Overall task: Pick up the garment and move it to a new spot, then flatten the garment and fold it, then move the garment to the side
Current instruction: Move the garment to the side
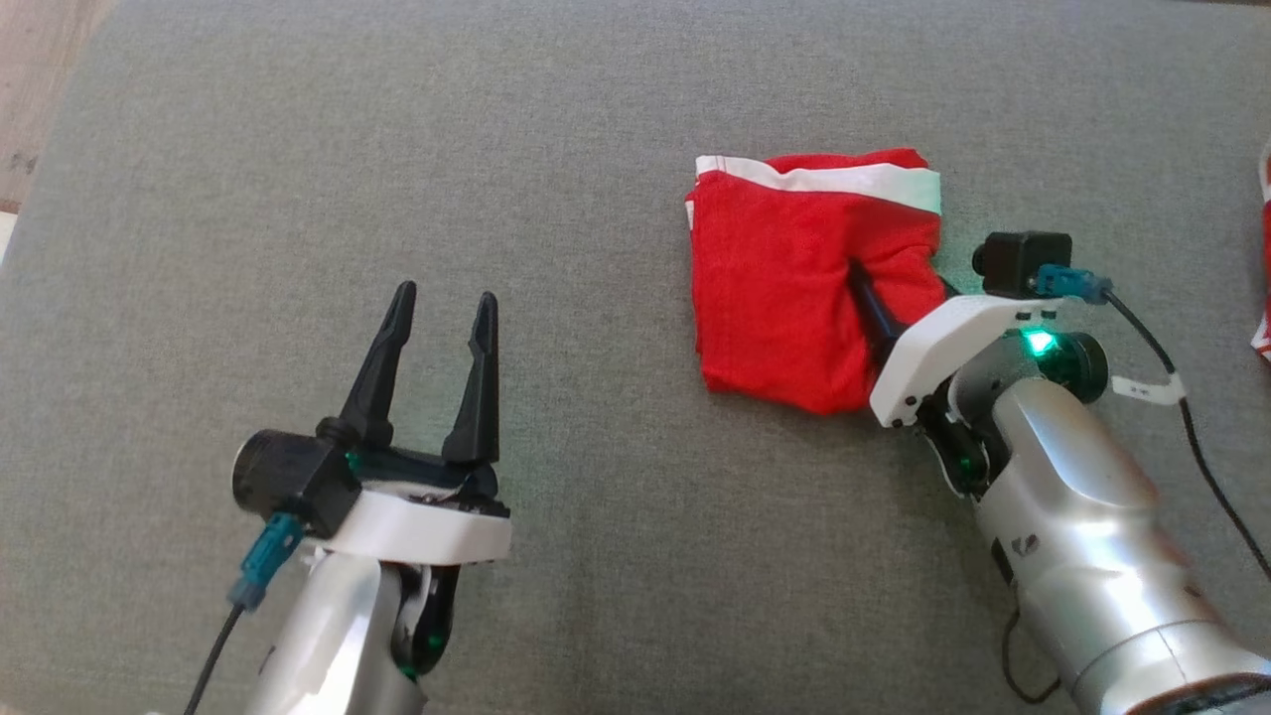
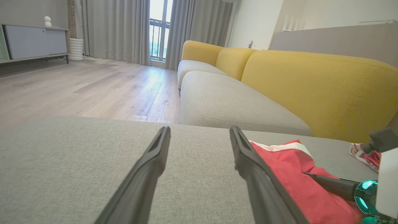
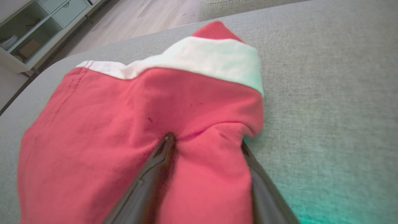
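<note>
Red garment [image 1: 784, 278] with a white band lies folded on a grey fabric cushion [image 1: 596, 149]. Right end effector [image 3: 206, 140] straddles a fold at its right edge, fingers apart; it is not gripping yet. Left end effector [image 1: 446, 294] hovers well apart, wide open and empty.

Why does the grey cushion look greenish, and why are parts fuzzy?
Right wrist view: a green glow tints the cushion and white band of the garment; the right end effector is blurred, close to the lens. Head view: a green light shines on that wrist. Left wrist view: the window is glaringly bright.
</note>
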`<state>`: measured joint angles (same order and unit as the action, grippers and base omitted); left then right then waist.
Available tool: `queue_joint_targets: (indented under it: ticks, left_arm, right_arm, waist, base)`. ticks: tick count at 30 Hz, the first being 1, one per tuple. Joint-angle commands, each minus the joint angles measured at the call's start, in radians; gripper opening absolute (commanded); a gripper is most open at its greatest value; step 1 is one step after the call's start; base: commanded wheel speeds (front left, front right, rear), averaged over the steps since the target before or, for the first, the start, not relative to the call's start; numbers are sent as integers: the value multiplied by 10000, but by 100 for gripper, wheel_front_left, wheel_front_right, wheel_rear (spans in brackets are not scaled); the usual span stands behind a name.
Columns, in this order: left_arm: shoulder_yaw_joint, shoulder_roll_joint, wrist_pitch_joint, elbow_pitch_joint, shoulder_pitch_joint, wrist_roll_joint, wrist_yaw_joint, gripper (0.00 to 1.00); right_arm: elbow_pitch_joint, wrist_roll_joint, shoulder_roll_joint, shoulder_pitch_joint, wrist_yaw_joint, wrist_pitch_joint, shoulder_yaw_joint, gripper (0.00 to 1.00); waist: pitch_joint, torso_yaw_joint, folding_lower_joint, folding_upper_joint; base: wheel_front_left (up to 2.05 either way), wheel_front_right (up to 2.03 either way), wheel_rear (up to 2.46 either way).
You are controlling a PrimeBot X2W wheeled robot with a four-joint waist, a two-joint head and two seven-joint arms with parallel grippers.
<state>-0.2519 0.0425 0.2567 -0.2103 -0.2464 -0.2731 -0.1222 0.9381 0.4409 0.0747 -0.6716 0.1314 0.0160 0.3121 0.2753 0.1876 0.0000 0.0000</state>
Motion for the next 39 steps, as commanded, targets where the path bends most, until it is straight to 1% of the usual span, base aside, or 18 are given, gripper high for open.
queue_joint_targets:
  ticks: [1,7,13,14,18,23,26,29,35,39]
  left_arm:
    - [431,77,51,312,-335,-27,71,100]
    - [595,77,51,319,-243,91,64,100]
    - [695,77,51,358,-165,138,42,100]
    - [695,77,51,358,-165,138,42,100]
    - [801,77,51,396,-213,228,14,100]
    - [999,77,51,495,-162,230,-1,100]
    - [1021,77,51,552,-171,222,-10,100]
    - [947,77,51,558,-268,210,-21,100]
    - [778,77,51,576,-604,154,-39,100]
    - [637,77,51,477,-811,86,-52,100]
  right_arm:
    - [216,114,-245,195,-7,-25,416,0]
    - [608,-379,-245,-140,-7,-783,605,0]
    - [1080,-1943,-184,-491,-7,-1565,563,0]
    - [1080,-1943,-184,-491,-7,-1565,563,0]
    - [1111,-2863,261,-649,-7,-1798,515,0]
    - [700,-3664,1175,-866,-7,-1758,735,0]
    - [330,-3861,1957,-1053,-7,-1535,965,0]
    - [-109,-3905,2890,-1291,-7,-1281,1193,0]
    - [-795,-3724,4861,-1605,-7,-751,1315,0]
    - [-961,-3460,6020,-1486,-7,-535,979,0]
  waist:
    - [-25,-37,0,0]
    - [-278,-359,0,0]
    - [-629,-932,0,0]
    - [-629,-932,0,0]
    - [-818,-1343,0,0]
    - [-897,-1896,0,0]
    - [-767,-2168,0,0]
    - [-501,-2329,0,0]
    - [236,-2330,0,0]
    - [581,-2144,0,0]
  base:
    - [0,0,0]
    - [0,0,0]
    - [0,0,0]
    - [0,0,0]
    - [0,0,0]
    - [0,0,0]
    - [0,0,0]
    - [0,0,0]
    - [0,0,0]
    - [0,0,0]
